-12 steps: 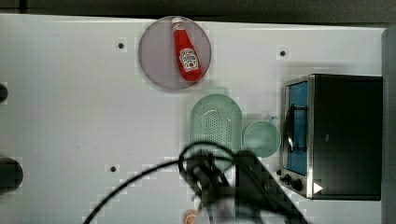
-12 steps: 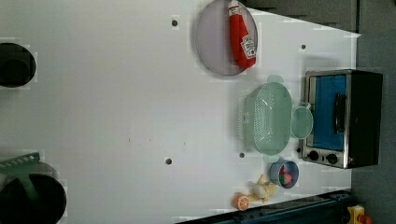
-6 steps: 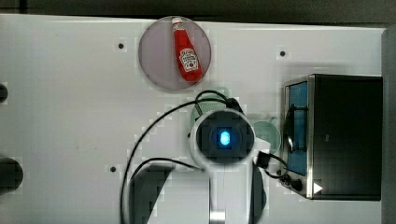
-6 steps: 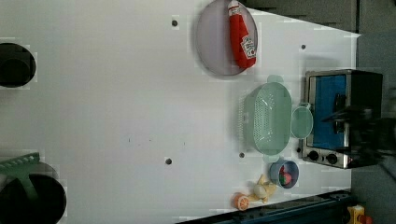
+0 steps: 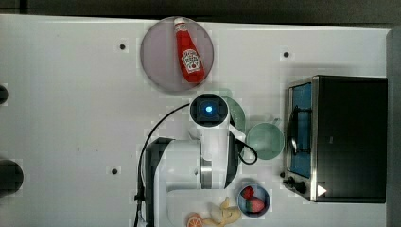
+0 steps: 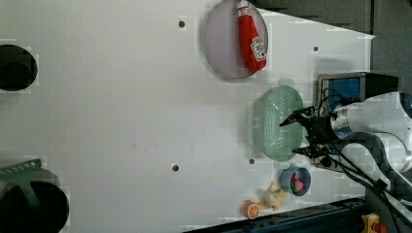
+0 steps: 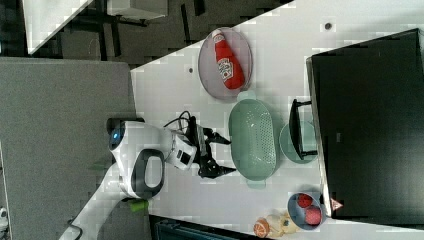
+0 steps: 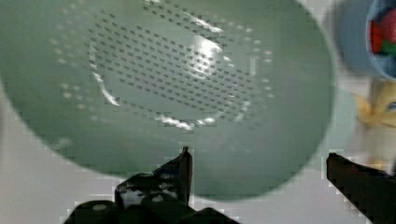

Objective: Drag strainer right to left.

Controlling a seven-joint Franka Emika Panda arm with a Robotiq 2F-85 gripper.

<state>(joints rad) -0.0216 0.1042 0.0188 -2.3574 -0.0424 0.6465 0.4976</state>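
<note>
The strainer (image 6: 274,121) is a pale mint-green perforated colander with small tab handles, standing on the white table between the plate and the toaster oven. In the right view the strainer (image 7: 252,137) lies just past my fingertips. My gripper (image 6: 289,137) hangs open over the strainer's rim, with nothing between its fingers. The right view shows the gripper (image 7: 231,156) wide open above the table. In the wrist view the strainer (image 8: 187,84) lies below, and the gripper (image 8: 261,163) straddles its rim. In the top view my arm (image 5: 209,111) covers most of the strainer (image 5: 239,113).
A grey-lilac plate (image 5: 158,56) carries a red ketchup bottle (image 5: 188,52). A small mint-green cup (image 5: 265,140) stands between the strainer and the toaster oven (image 5: 345,137). A blue bowl of strawberries (image 5: 253,201), a banana (image 5: 222,213) and an orange half (image 5: 194,220) lie near the table edge.
My arm has come down and now hangs over the strainer, fingers still open. The strainer and the other things have not moved.
</note>
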